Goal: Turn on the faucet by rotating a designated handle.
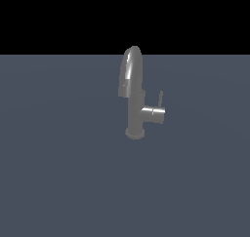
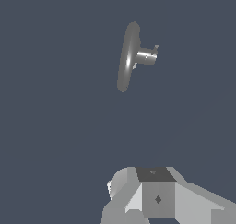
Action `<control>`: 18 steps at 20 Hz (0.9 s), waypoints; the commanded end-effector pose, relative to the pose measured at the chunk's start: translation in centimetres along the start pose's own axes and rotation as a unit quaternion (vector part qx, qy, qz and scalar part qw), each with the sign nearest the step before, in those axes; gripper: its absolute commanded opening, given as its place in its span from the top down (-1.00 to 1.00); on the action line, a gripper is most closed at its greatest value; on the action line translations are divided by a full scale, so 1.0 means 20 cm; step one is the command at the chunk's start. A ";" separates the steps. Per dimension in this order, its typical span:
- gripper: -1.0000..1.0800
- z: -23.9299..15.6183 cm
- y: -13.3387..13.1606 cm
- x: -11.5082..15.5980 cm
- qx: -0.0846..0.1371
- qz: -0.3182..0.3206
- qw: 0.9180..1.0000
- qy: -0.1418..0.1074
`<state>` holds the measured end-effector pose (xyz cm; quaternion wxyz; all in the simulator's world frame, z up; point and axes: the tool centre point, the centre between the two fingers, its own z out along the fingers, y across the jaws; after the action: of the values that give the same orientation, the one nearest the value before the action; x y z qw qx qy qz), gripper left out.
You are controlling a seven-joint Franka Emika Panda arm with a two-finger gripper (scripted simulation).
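Your robot's body: pale grey, blocky and faceted

You see the gripper [image 2: 159, 197] only in the wrist view, as a cluster of flat-shaded grey and off-white blocks. A square mid-grey face sits in the middle, marked with a small dark diamond, and a darker panel adjoining it carries a smaller dark mark. One side is a rounded, lighter lobe; the other is angular. No part of the arm appears in your exterior view.

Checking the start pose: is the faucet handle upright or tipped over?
Upright: the handle rises near-vertically from the side stub, untouched.
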<state>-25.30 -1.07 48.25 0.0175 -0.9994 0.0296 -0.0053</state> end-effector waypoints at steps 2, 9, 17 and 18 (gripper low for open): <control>1.00 0.00 0.00 0.00 0.000 0.000 1.000 0.000; 1.00 0.01 0.00 0.04 0.011 0.012 1.000 -0.010; 1.00 0.03 0.02 0.18 0.047 0.051 0.997 -0.039; 1.00 0.03 0.02 0.20 0.053 0.058 0.996 -0.045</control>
<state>-21.96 -1.54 47.78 0.0632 -0.9946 0.0766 0.0314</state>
